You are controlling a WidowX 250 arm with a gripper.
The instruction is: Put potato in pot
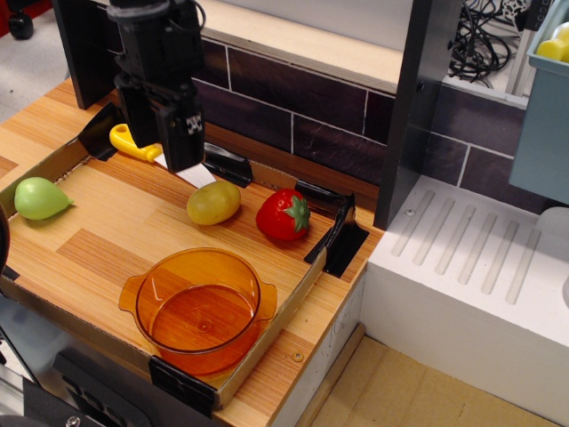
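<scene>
The potato (213,203), a smooth yellow-green oval toy, lies on the wooden board near its middle back, just left of the red strawberry (284,215). The pot (199,310), round translucent orange with two small side handles, stands empty at the board's front edge. My black gripper (180,142) hangs above the board just behind and left of the potato, a little above it and holding nothing I can see. Its jaws stand wide open.
A yellow-handled toy knife (145,148) lies behind the gripper, partly hidden. A light green pear-shaped toy (39,197) lies at the board's left edge. A dark tiled wall (293,102) runs behind. A white drying rack (480,258) is at the right.
</scene>
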